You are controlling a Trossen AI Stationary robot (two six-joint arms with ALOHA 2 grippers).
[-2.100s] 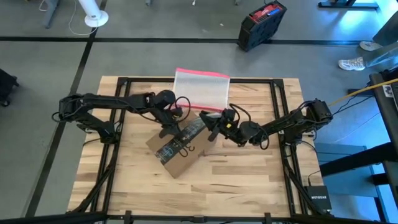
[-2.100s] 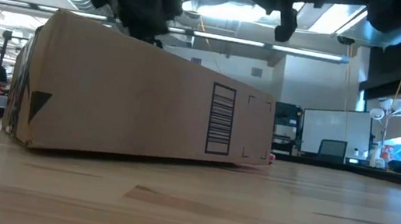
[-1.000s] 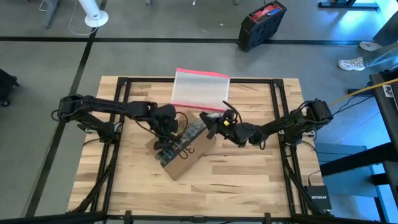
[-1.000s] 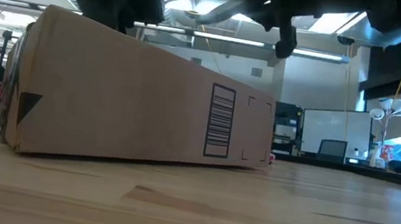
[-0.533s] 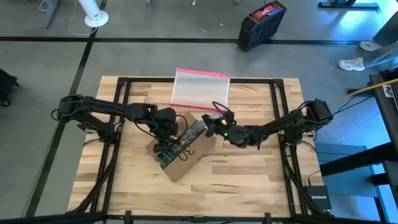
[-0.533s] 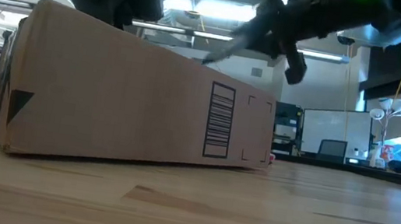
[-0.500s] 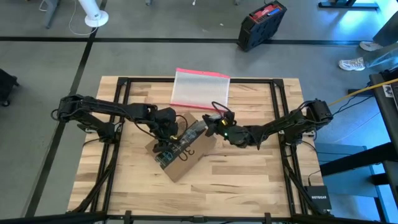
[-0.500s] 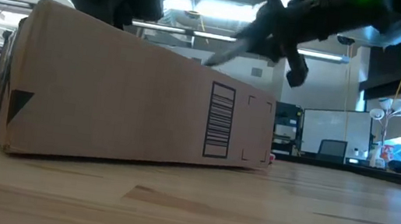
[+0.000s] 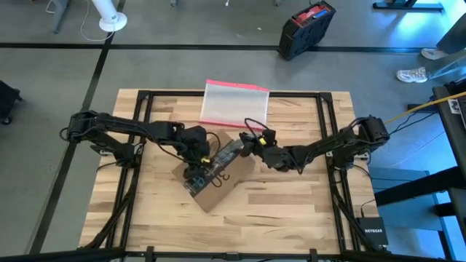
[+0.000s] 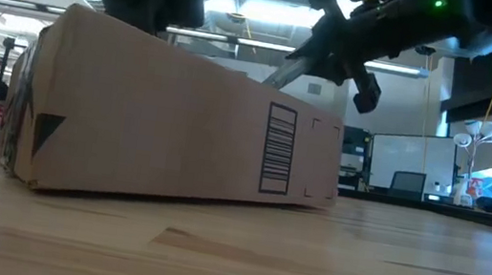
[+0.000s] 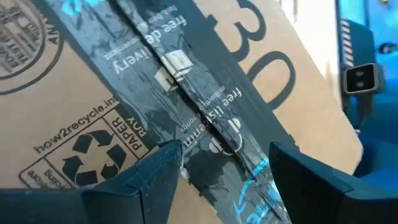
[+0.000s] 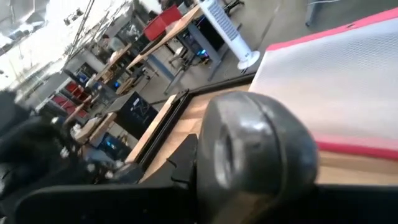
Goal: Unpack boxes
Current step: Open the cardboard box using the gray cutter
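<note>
I note box (image 9: 211, 171) shifted slightly since 0.5 s ago; tape (image 11: 205, 118) intact. L gripper (image 11: 217, 168) open over tape; R gripper (image 9: 251, 143) at box's end, state can't tell.

box (image 9: 212, 171) top: both claws crowd it | pouch (image 9: 234, 104) close behind | front table (image 9: 284, 211) open

On the cardboard box (image 11: 74, 93) you can read "how2recycle", "PAPER" beside a recycling symbol and a large "30", its black tape strip (image 11: 186, 106) repeats "free delivery", and its side carries a barcode label (image 10: 278, 149).
</note>
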